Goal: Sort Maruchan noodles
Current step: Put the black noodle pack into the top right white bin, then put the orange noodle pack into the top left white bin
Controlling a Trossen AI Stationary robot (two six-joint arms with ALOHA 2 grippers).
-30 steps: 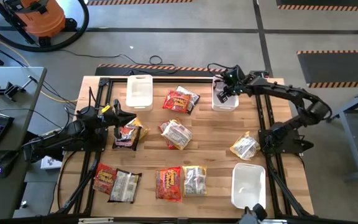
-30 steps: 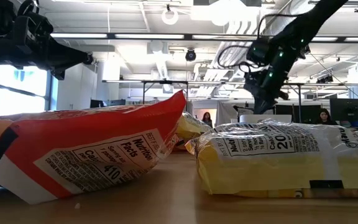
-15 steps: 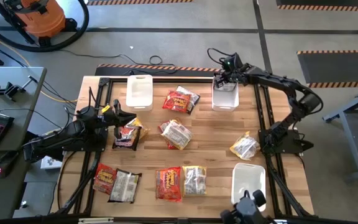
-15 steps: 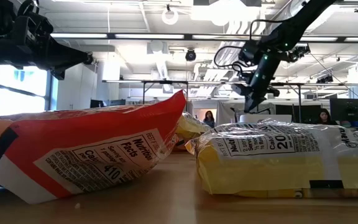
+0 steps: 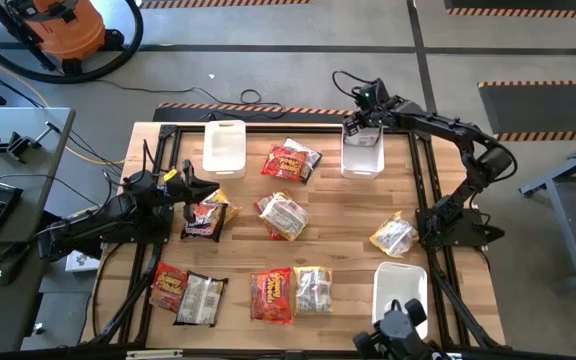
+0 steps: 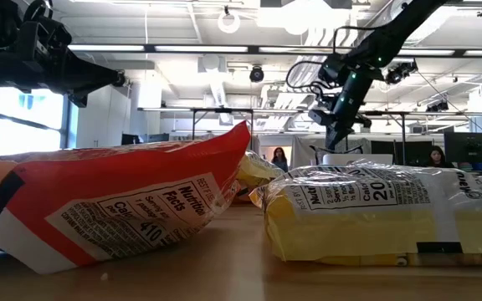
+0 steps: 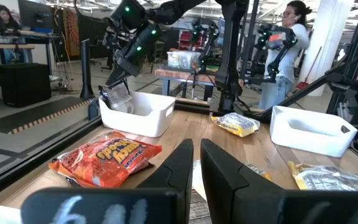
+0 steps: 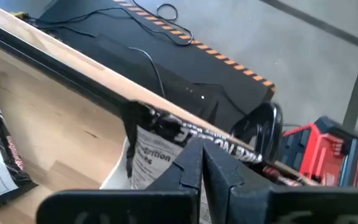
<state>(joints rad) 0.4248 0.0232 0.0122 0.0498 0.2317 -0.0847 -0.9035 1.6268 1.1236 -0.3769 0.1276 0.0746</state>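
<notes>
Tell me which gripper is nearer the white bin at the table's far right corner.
Right. The right gripper hangs over that white bin, holding a silver and black packet. The left gripper sits across the table's left side.

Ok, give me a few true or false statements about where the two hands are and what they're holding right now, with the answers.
1. The right hand is over the far right bin. True.
2. The right hand is empty. False: it is shut on a silver packet.
3. The left hand is over the near right bin. False: it is by a brown packet on the table's left.
4. Three white bins are on the table. True.
</notes>
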